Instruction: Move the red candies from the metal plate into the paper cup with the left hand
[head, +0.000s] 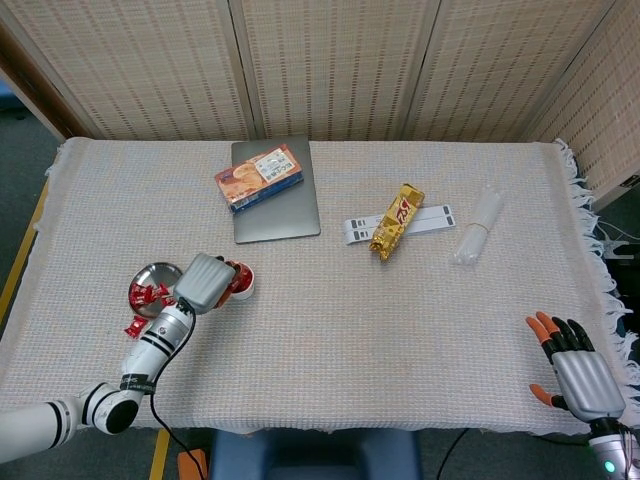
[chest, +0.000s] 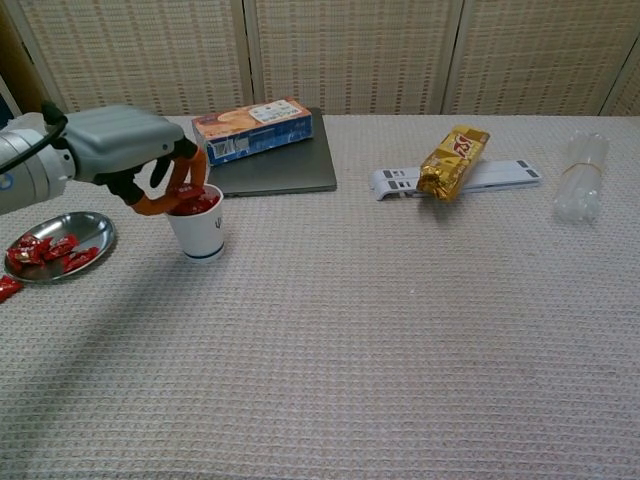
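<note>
The metal plate (head: 163, 270) (chest: 98, 228) lies at the table's left with several red candies (head: 150, 294) (chest: 48, 250) in it. One more red candy (head: 135, 327) (chest: 5, 288) lies on the cloth just outside the plate. The paper cup (head: 245, 291) (chest: 205, 235) stands right of the plate and holds red candies. My left hand (head: 205, 282) (chest: 125, 145) hovers at the cup's mouth, its fingers pinched together over the rim on what looks like a red candy. My right hand (head: 575, 370) rests near the front right corner with its fingers spread and nothing in it; it is outside the chest view.
Behind the cup, a biscuit box (head: 258, 177) (chest: 252, 128) lies on a grey laptop (head: 280, 210) (chest: 280, 170). A gold snack bag (head: 397, 220) (chest: 453, 160) lies across a white strip (head: 432, 214) (chest: 500, 173). A clear plastic pack (head: 478, 225) (chest: 582, 175) is at the right.
</note>
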